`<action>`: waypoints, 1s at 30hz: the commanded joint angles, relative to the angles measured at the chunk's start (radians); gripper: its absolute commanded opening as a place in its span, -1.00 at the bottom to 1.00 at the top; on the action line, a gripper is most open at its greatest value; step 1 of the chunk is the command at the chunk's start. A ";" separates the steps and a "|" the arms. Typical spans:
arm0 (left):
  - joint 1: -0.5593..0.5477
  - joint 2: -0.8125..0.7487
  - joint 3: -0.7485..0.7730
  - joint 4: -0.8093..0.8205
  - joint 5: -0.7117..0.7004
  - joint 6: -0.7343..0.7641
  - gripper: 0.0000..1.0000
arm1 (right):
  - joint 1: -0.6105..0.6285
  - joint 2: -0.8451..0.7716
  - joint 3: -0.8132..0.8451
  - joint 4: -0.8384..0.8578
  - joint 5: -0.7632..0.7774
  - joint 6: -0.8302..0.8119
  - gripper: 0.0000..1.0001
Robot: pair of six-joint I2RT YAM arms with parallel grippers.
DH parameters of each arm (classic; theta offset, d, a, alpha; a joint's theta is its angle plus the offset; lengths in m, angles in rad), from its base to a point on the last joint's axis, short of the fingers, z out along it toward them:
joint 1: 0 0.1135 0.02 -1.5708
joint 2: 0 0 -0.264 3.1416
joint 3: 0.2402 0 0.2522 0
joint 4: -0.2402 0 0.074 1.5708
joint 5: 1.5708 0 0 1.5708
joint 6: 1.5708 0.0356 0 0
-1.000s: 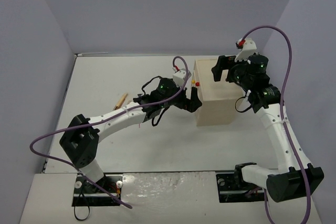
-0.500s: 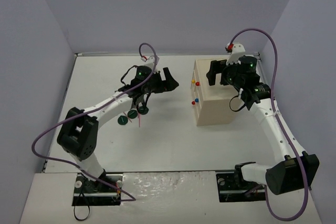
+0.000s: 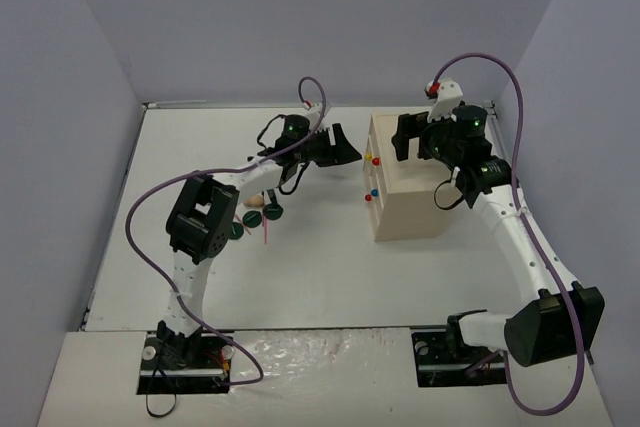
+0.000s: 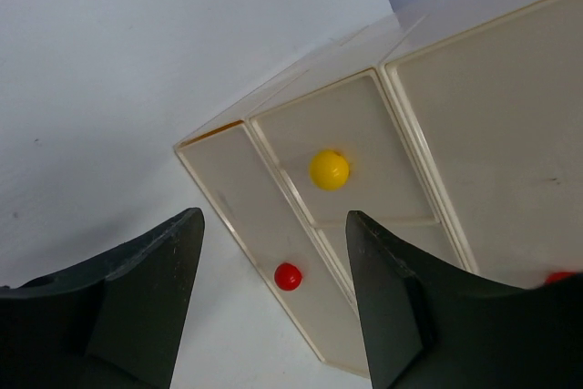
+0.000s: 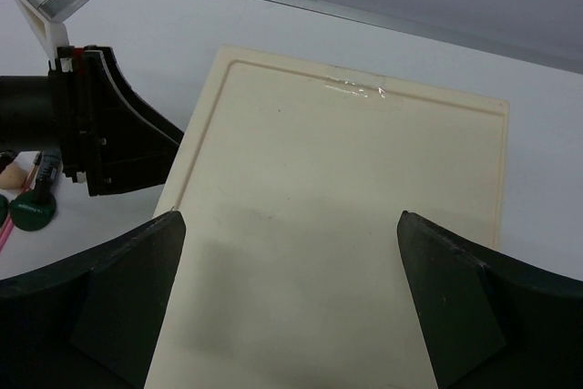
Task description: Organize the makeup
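Green compacts, pink pencil, clustered together.

We see a beige wooden drawer box standing on the white surface, right of centre. Its front faces left and carries a yellow knob, a red knob and, lower down, a blue knob. Pale lilac walls enclose the surface.

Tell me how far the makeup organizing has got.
Done: nothing visibly; the green compacts and pink pencil lie loose on the table, and the drawer box looks shut. In hand: the left gripper, empty, faces the yellow knob; the right gripper hovers open above the box top. Left: open a drawer and stow every item.
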 commanded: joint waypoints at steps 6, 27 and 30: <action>0.010 0.051 0.138 0.275 0.198 -0.028 0.14 | 0.011 0.041 0.028 0.098 -0.040 -0.027 1.00; 0.010 0.165 0.178 0.514 0.313 -0.144 -0.08 | 0.014 0.049 0.012 0.112 -0.045 -0.011 1.00; 0.008 0.182 0.191 0.537 0.321 -0.171 -0.15 | 0.016 0.052 0.013 0.112 -0.049 -0.009 1.00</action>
